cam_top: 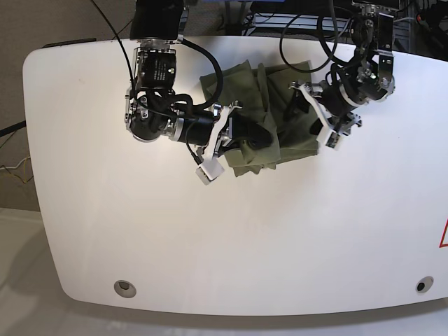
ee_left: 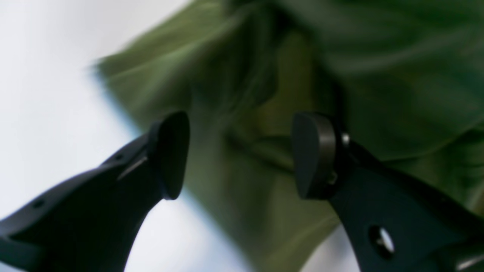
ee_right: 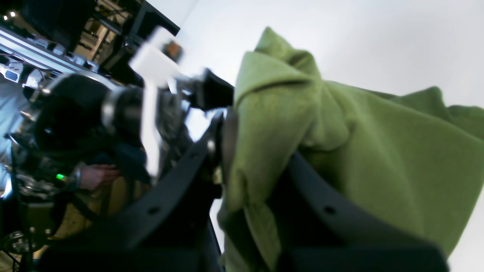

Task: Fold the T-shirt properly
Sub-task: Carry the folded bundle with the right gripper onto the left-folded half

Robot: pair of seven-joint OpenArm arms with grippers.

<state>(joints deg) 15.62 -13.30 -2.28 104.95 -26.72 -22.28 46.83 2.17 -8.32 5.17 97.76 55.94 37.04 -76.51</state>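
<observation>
Base view: I look down on a white tabletop (cam_top: 231, 238) with rounded corners. My olive-green T-shirt (cam_top: 262, 94) lies bunched and creased near the far edge of the tabletop, roughly midway between its left and right edges. My two arms reach in toward it from the far edge, one on each side of the cloth.

My right claw (cam_top: 241, 136) is on the left of this view. It is clamped on the T-shirt, at the part of the heap nearest the tabletop's middle, and the fabric wraps over the dark fingers there.

My left claw (cam_top: 308, 115) is on the right of this view, at the T-shirt's edge nearest the tabletop's right side. From here I cannot tell whether it touches the cloth.

Right wrist view: green fabric (ee_right: 340, 143) is pinched between my black fingers (ee_right: 189, 166) and folds over them in thick rolls. White tabletop shows behind the cloth.

Left wrist view: my left claw (ee_left: 240, 155) stands wide apart, its two dark pads (ee_left: 172, 155) well separated with nothing gripped between them. Blurred green cloth (ee_left: 378, 75) fills the space behind and beyond the pads, and white tabletop shows at the left.
</observation>
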